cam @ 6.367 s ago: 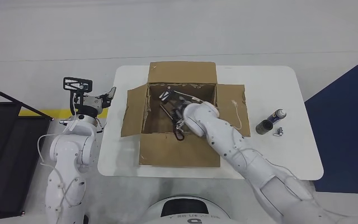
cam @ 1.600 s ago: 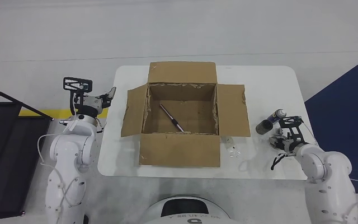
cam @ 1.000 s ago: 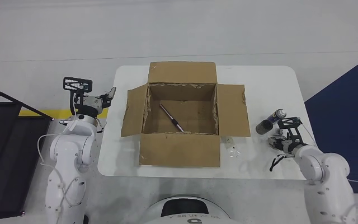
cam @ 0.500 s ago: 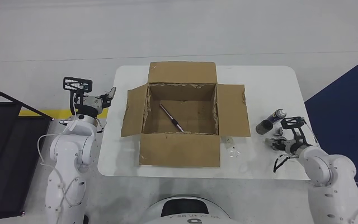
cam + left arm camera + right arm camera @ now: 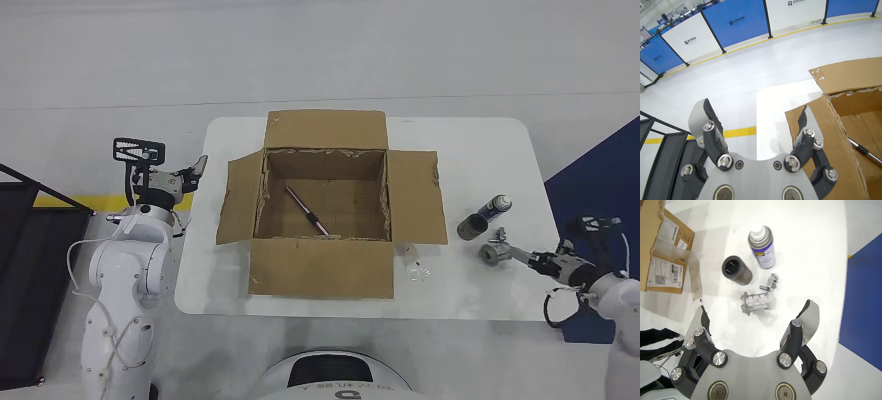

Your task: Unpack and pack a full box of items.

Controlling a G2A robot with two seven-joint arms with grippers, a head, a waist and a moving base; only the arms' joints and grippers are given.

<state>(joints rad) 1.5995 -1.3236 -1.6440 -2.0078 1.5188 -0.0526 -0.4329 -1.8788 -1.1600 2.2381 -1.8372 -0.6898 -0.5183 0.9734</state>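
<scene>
An open cardboard box [image 5: 300, 268] stands mid-table with a thin metal rod [image 5: 306, 210] lying on its floor. To its right on the table are a spray can [image 5: 494, 206], a dark hollow cylinder [image 5: 468, 227] and a slotted grey metal part [image 5: 492, 252]. My right gripper [image 5: 535, 260] is open just right of that part, holding nothing. In the right wrist view the slotted part [image 5: 755, 302], a small bracket [image 5: 772, 282], the cylinder [image 5: 736, 270] and the can [image 5: 762, 251] lie beyond the open right gripper [image 5: 755, 309]. My left gripper [image 5: 195, 170] is open and empty at the table's left edge.
Two small clear bits [image 5: 415, 268] lie by the box's front right corner. A black rack [image 5: 20, 270] stands on the floor left of the table [image 5: 470, 150]. The left wrist view has the open left gripper [image 5: 755, 109], the box's side flap [image 5: 829, 117] and the rod [image 5: 863, 151].
My right arm has pulled back to the right, away from the group of parts, and the slotted part now lies uncovered on the table. The left arm has not moved.
</scene>
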